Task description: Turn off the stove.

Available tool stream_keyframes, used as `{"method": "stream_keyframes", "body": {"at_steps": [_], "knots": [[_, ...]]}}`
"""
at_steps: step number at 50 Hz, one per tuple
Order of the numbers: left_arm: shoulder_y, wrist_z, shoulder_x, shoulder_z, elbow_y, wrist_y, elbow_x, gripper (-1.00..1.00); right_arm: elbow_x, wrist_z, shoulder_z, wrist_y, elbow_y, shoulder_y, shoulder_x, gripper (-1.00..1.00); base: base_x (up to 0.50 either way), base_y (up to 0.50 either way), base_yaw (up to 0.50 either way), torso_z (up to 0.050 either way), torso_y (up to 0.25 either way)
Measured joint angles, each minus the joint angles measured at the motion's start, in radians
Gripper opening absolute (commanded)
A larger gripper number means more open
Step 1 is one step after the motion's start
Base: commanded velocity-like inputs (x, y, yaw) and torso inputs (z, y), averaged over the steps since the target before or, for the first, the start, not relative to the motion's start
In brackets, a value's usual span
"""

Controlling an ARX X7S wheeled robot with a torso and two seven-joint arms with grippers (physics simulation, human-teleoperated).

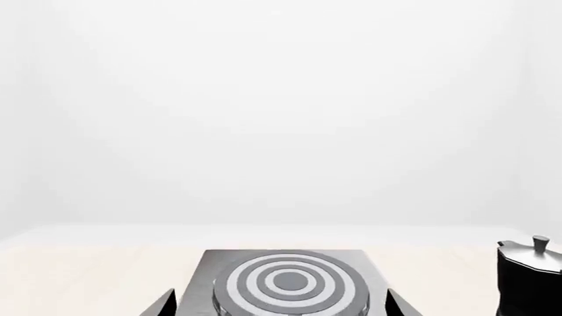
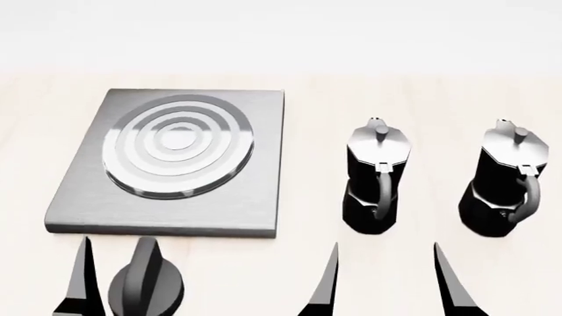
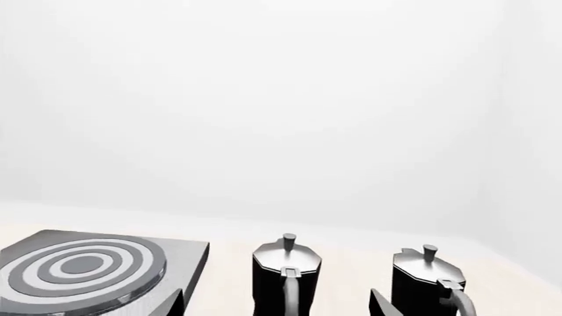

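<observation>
The stove [image 2: 255, 164] is a flat brushed-grey plate with a ringed round burner [image 2: 178, 145], at the left of the head view. Its black ridged knob [image 2: 146, 287] stands apart, just in front of the plate's near edge. My left gripper [image 1: 281, 306] is open and empty, and the burner [image 1: 290, 282] lies ahead between its tips. In the head view one of its fingers [image 2: 81, 280] shows close to the left of the knob; the other is hidden. My right gripper [image 2: 386, 283] is open and empty, in front of the nearer moka pot.
Two black-and-silver moka pots stand upright to the right of the stove, one near it [image 2: 378, 178] and one further right [image 2: 505, 181]. They also show in the right wrist view [image 3: 285, 276] [image 3: 430, 283]. The table [image 2: 307, 85] is pale wood with a white wall behind.
</observation>
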Motion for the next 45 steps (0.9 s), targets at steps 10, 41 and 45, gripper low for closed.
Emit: {"method": "stream_keyframes", "body": {"at_steps": [10, 41, 45], "knots": [[0.001, -0.003, -0.004, 0.002, 0.0, 0.002, -0.005, 1.0, 0.002, 0.004, -0.002, -0.003, 0.0, -0.001, 0.004, 1.0, 0.0, 0.0, 0.0, 0.0, -0.112], [0.0, -0.016, -0.013, 0.004, 0.0, 0.003, -0.018, 1.0, 0.011, 0.015, -0.009, -0.009, 0.004, -0.001, 0.015, 1.0, 0.0, 0.0, 0.0, 0.0, -0.093], [-0.002, -0.019, -0.013, 0.003, -0.001, 0.004, -0.019, 1.0, 0.012, 0.016, -0.01, -0.009, 0.004, -0.001, 0.017, 1.0, 0.0, 0.0, 0.0, 0.0, 0.0]]}}
